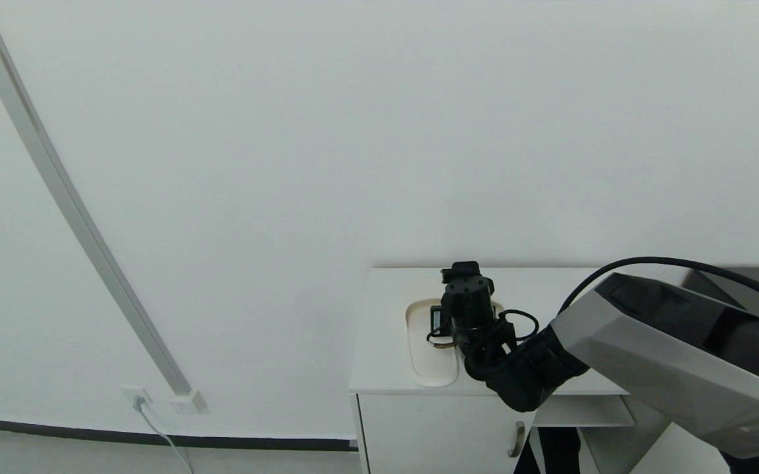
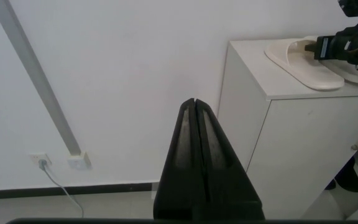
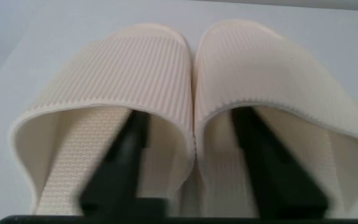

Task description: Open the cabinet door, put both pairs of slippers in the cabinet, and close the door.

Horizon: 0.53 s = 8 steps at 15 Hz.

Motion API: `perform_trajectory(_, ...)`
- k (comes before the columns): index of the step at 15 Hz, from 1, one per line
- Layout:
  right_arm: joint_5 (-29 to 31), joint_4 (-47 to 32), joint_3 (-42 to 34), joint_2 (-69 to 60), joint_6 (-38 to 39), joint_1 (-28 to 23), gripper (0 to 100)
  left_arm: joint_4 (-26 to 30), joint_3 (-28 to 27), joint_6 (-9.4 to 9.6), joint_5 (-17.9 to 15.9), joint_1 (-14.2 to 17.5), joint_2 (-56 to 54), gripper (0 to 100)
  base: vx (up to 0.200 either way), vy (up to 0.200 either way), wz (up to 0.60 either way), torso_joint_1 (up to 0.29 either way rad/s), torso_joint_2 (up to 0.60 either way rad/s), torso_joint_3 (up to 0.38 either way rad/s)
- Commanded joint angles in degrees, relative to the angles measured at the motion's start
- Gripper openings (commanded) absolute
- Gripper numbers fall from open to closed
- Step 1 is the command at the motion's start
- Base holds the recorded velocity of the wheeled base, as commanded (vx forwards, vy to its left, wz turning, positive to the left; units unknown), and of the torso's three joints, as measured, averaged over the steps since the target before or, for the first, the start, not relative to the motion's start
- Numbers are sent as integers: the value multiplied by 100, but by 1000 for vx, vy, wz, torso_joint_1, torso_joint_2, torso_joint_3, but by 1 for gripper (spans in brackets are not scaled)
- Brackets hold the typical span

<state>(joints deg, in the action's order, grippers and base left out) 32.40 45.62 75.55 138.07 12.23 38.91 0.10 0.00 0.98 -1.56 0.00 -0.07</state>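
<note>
A pair of cream slippers (image 1: 429,355) lies side by side on top of the white cabinet (image 1: 379,342), toes toward the wall. My right gripper (image 1: 463,282) is over them. In the right wrist view it (image 3: 191,118) stands open, one finger (image 3: 126,149) under the strap of one slipper (image 3: 104,93) and the other finger under the strap of the second slipper (image 3: 272,74); the adjoining strap sides lie between them. My left gripper (image 2: 195,109) is shut on nothing, low and to the left of the cabinet (image 2: 291,143). The left door (image 1: 438,434) with its handle (image 1: 516,439) looks closed.
Right of the handle a white shelf (image 1: 583,411) shows with a dark gap beneath. A grey conduit (image 1: 70,197) runs slantwise down the wall to a socket with a cable (image 1: 137,397). Bare wall and floor lie left of the cabinet.
</note>
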Motion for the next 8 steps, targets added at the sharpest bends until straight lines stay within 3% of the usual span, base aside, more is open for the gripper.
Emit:
perform_trajectory(1,3,0,-5,9,-1,11,0,-1,0,-1,-2,0,7,0,0,0,0,0,0,0)
perform_trajectory(5,29,61,-40,-35,-45,55,0,-1,0,-1,-2,0,7,0,0,0,0,0,0,0)
perform_trajectory(8,20,96,-506,-571,-107,178,0,-1,-9,-1,-2,0,7,0,0,0,0,0,0,0)
